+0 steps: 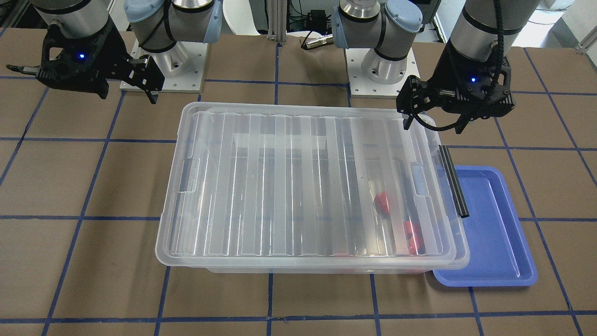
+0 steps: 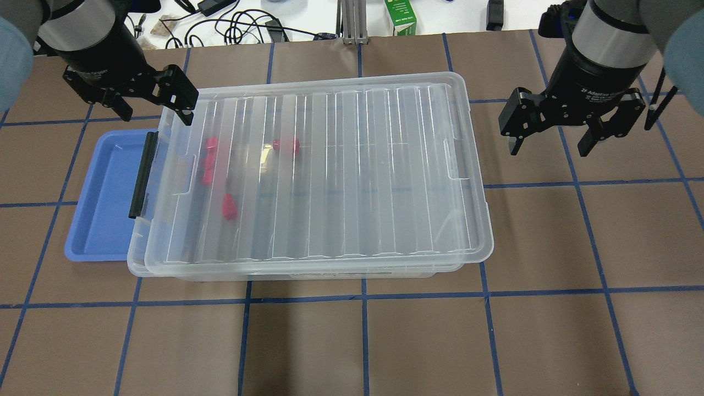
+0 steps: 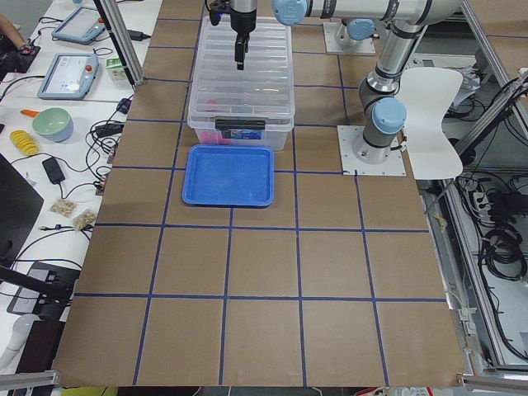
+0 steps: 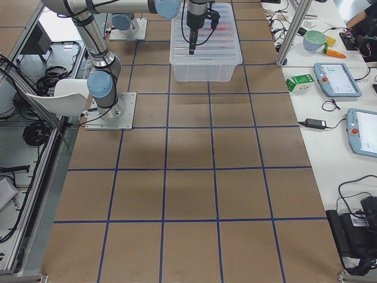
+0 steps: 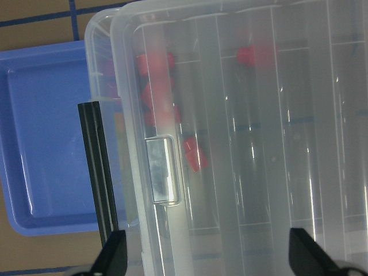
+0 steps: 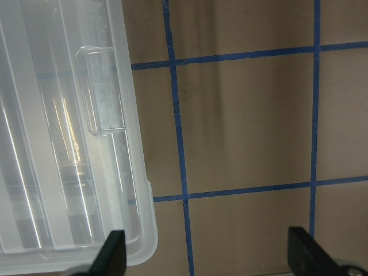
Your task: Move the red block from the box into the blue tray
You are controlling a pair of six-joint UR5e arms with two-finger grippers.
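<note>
Obs: left gripper has its 2 fingers spread wide, nothing between them. It hangs above the box, at the end with the black bar. The lid is on. The red block lies inside under the lid, below this gripper and toward the robot from it, with several other red pieces close by. The blue tray sits below on the gripper's outer side, just beside the box. The right gripper is spread and empty, over the table past the box's other end.

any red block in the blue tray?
No, the blue tray shows only bare floor; the red blocks lie in the box under its lid.
</note>
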